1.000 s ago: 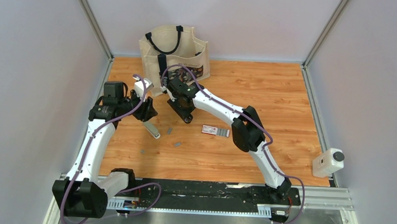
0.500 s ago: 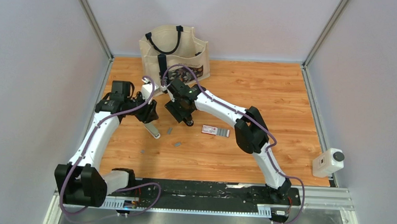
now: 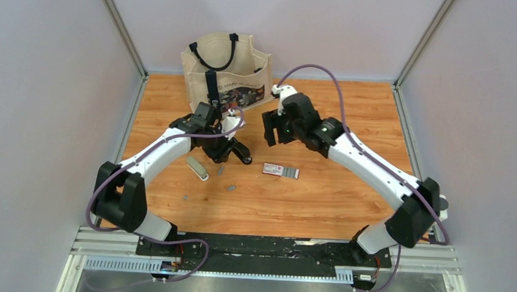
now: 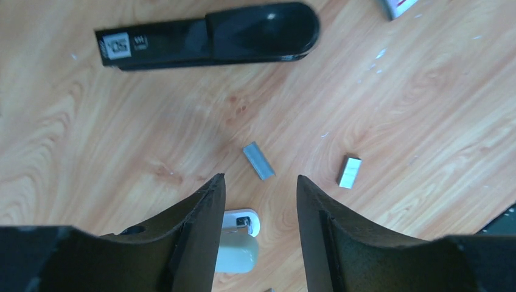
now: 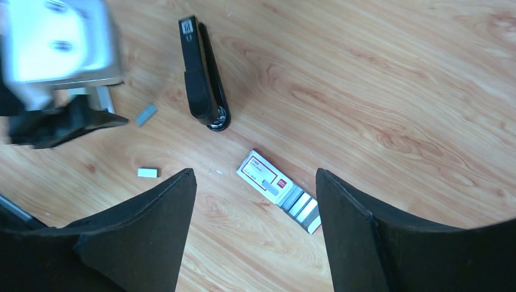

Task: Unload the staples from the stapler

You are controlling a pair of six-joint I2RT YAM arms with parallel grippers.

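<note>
In the left wrist view only the pale tip of the grey-green stapler (image 4: 238, 252) shows at 6 o'clock: one finger (image 4: 195, 237) covers the rest. The packet (image 4: 397, 6) is a corner at 1 o'clock, and a dark shape (image 4: 504, 224) at 4 o'clock is too clipped to name. From above, the black stapler (image 3: 245, 159) and the left gripper (image 3: 220, 156) run together in one dark mass; the staples (image 3: 230, 188) are small but separate specks. The right arm's elbow (image 3: 409, 219) covers most of the white box (image 3: 441, 205) at 3 o'clock. In the right wrist view the left arm's wrist (image 5: 58, 39) at 10 o'clock is a blur.
</note>
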